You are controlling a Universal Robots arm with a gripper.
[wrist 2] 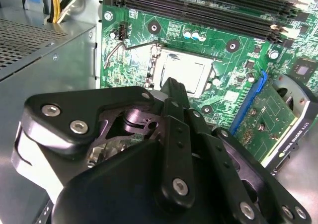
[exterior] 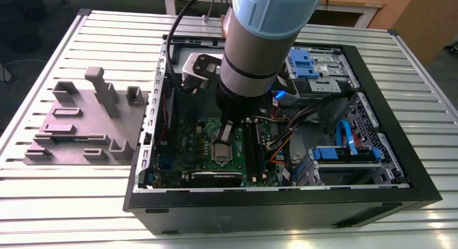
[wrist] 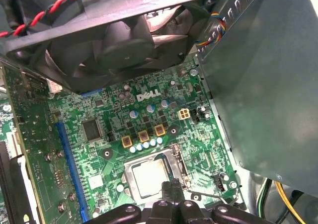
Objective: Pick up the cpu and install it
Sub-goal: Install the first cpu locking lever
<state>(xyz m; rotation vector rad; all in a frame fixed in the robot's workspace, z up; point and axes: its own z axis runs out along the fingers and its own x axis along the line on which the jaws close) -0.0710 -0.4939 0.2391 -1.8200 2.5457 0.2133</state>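
Observation:
The cpu (wrist 2: 186,72), a flat square chip with a silver-grey top, lies flat in the socket of the green motherboard (wrist 2: 144,65). It also shows in the first wrist view as the cpu (wrist: 149,177) and in the exterior view as the cpu (exterior: 220,150). My gripper (wrist 2: 173,84) hangs just over the chip's edge, its thin dark fingers pressed together with nothing between them. From the other wrist camera the gripper (wrist: 171,186) tip sits at the socket's rim. In the exterior view the gripper (exterior: 224,135) reaches down inside the open computer case (exterior: 286,206).
A grey power-supply box (wrist: 263,85) stands close beside the socket, and a black fan (wrist: 114,35) hangs over the board. A thin wire lever (wrist 2: 121,47) runs by the socket. Memory slots (wrist 2: 198,5) and a graphics card (wrist 2: 278,114) flank it. A grey fixture (exterior: 86,120) sits on the slatted table.

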